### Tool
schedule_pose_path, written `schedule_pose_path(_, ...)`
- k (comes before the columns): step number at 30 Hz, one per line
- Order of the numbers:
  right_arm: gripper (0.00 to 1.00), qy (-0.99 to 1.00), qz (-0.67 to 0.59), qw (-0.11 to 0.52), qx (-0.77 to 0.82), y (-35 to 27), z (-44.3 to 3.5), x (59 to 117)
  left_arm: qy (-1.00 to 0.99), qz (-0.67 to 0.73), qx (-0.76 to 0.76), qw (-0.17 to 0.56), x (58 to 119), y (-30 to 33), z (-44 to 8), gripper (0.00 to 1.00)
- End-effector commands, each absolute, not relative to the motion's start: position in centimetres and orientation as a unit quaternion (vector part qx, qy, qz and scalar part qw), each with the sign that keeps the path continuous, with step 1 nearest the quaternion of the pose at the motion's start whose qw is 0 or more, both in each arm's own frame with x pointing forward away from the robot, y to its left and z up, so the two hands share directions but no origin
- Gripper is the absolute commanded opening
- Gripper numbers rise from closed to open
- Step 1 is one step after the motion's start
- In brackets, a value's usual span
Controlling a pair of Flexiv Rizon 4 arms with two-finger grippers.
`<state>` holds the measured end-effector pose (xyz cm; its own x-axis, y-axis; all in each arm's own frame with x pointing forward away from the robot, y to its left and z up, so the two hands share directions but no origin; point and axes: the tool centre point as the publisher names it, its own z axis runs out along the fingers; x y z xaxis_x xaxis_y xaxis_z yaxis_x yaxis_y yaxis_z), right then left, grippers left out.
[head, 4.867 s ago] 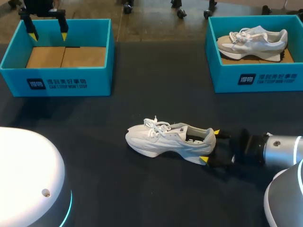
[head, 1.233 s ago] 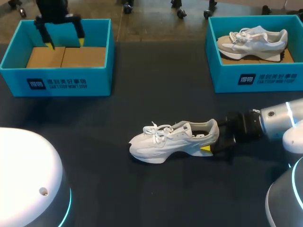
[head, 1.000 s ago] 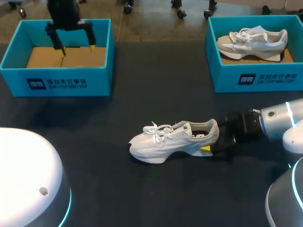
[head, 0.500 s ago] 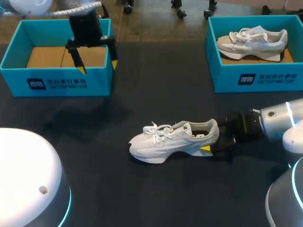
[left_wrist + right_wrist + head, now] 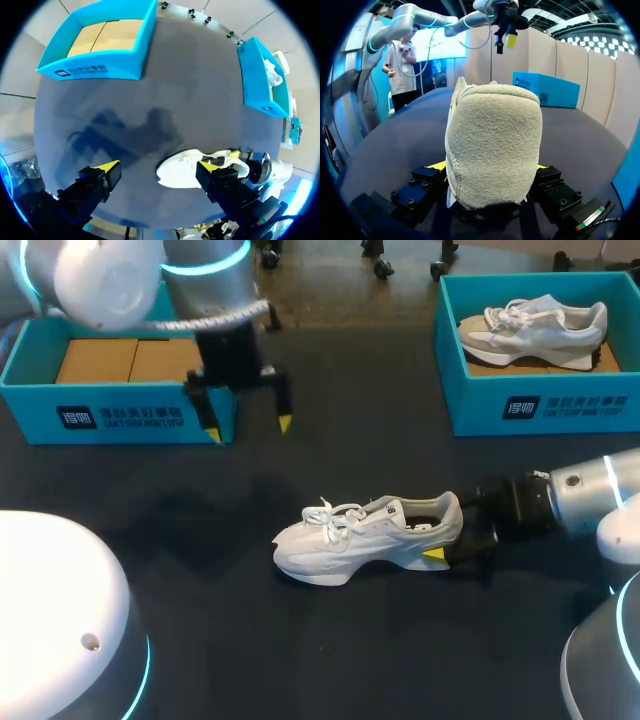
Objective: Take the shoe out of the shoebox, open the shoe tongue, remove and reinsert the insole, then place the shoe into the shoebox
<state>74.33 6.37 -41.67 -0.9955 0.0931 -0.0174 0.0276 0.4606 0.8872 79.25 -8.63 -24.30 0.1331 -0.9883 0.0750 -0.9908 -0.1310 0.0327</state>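
The shoe (image 5: 365,537) sits on the table (image 5: 330,650), well apart from the empty shoebox (image 5: 40,405). The right gripper (image 5: 447,537) squeezes its heel. The left gripper (image 5: 248,428) is moving away from that shoebox toward the shoe, fingers wide apart.

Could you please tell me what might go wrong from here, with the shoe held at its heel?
1. The right gripper holds the white shoe only at the heel, so its free front end may swing, or the heel may slip, once the other arm pulls at it.
2. The open left gripper is moving toward the shoe and could bump it.
3. The loose laces lie across the shoe's top and may snag a finger.
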Motion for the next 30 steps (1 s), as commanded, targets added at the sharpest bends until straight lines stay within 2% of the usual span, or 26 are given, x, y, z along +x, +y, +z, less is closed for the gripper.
schedule_pose_path(1, 0.00, 0.855, 0.517, 0.032, 0.036, 6.5, -42.2, 74.5, -0.664, 0.019, 0.747, 0.013, 77.7, -11.4, -25.0, 1.00)
schedule_pose_path(18, 0.00, 0.855, 0.517, 0.032, 0.036, 6.5, -42.2, 74.5, -0.665, -0.005, 0.746, -0.011, 74.1, -19.2, -26.8, 1.00)
schedule_pose_path(30, 0.00, 0.855, 0.517, 0.032, 0.036, 6.5, -42.2, 74.5, -0.667, -0.006, 0.745, -0.022, 73.5, -19.8, -27.2, 1.00)
